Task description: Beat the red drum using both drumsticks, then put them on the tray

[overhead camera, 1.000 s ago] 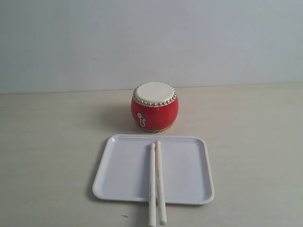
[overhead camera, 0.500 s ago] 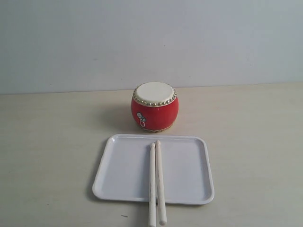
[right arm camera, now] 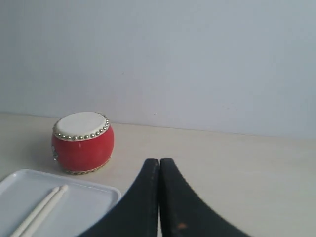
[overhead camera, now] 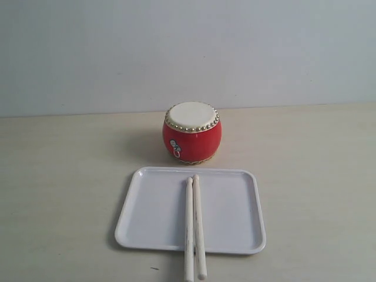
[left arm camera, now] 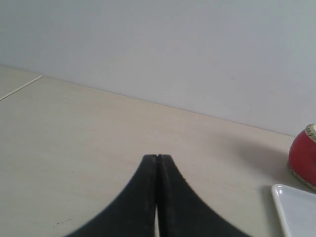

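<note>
On the table [overhead camera: 59,205], the tray [overhead camera: 153,217] lies at the lower middle of the frame, with the red drum [overhead camera: 192,135] upright just above it. The drumsticks [overhead camera: 194,223] lie together on the tray, overhanging its lower rim. The left tool [left arm camera: 157,163] and the right tool [right arm camera: 159,165] are fully closed, apparently empty.

Behind tray [overhead camera: 147,220]: red drum [overhead camera: 192,140], just off the far rim.
Tray middle: drumsticks [overhead camera: 198,223], side by side, overhanging the near rim.
Left and right of tray: open table [overhead camera: 59,194].

Left gripper [left arm camera: 157,158] fully closed, both black jaws meeting along their inner edges; right gripper [right arm camera: 159,161] likewise closed, jaws pressed flush together
</note>
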Action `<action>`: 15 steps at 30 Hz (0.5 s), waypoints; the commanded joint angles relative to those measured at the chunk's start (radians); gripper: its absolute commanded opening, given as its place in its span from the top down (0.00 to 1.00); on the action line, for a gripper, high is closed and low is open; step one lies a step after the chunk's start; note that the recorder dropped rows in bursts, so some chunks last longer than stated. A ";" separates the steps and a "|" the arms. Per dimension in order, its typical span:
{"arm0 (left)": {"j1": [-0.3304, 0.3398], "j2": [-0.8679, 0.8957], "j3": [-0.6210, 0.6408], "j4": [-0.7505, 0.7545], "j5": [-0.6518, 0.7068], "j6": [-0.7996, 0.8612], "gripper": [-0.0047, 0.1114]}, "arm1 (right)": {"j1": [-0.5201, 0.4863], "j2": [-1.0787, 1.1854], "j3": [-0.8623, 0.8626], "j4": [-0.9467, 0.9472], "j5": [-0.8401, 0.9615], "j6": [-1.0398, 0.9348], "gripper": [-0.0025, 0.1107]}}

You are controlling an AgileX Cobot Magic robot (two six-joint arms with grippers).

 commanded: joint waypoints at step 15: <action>0.000 -0.006 0.004 0.000 -0.001 -0.004 0.96 | -0.156 -0.280 0.338 0.002 -0.127 0.087 0.98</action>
